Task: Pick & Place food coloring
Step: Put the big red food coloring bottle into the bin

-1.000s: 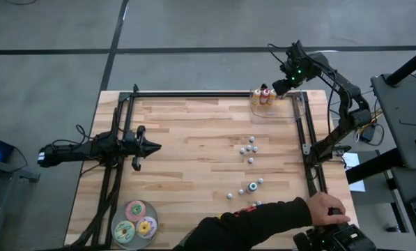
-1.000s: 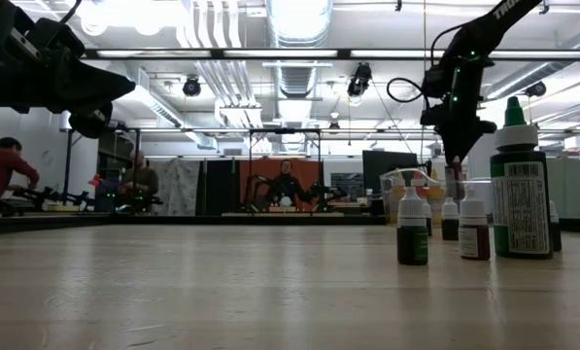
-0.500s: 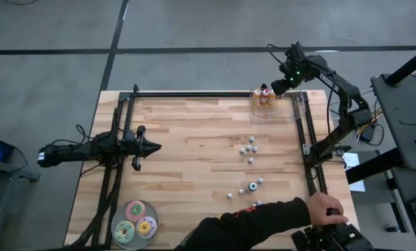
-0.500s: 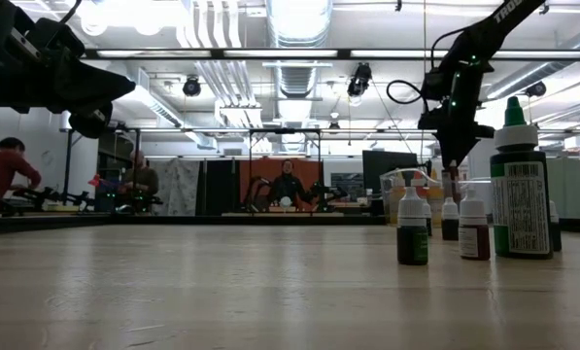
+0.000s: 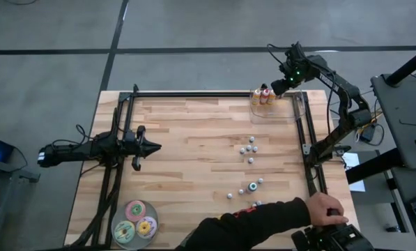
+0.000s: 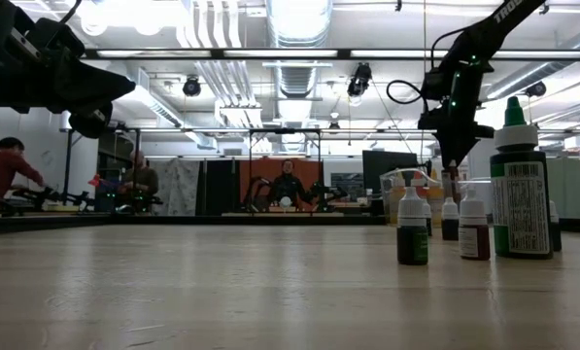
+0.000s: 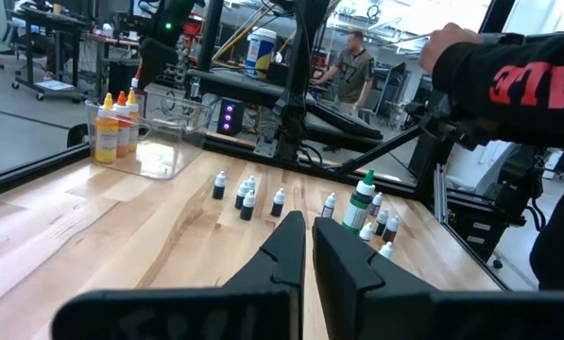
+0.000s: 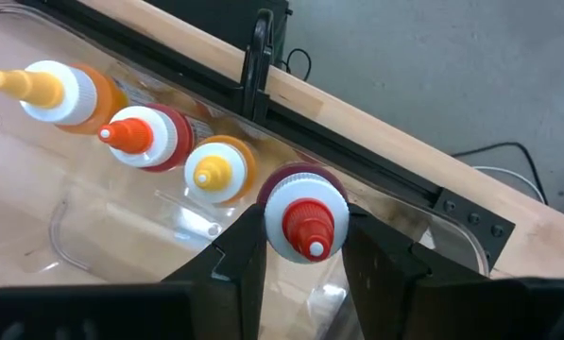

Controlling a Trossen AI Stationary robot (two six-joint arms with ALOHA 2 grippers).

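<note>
Clear bin (image 8: 93,236): red-capped bottle (image 8: 305,215) upright.

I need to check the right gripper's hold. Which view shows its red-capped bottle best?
The right wrist view: the red-capped bottle sits between the right gripper's fingers, beside three bottles in the clear bin. The high view shows it tiny, the low view partly hides it, and the left wrist view sees it only from afar.

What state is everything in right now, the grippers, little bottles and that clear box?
Right gripper: shut on red-capped bottle, inside clear bin.
Left gripper: nearly shut, empty.
Three bottles in bin: upright, capped.
Small bottles on table: upright, loose.
Discs: lying flat.
</note>
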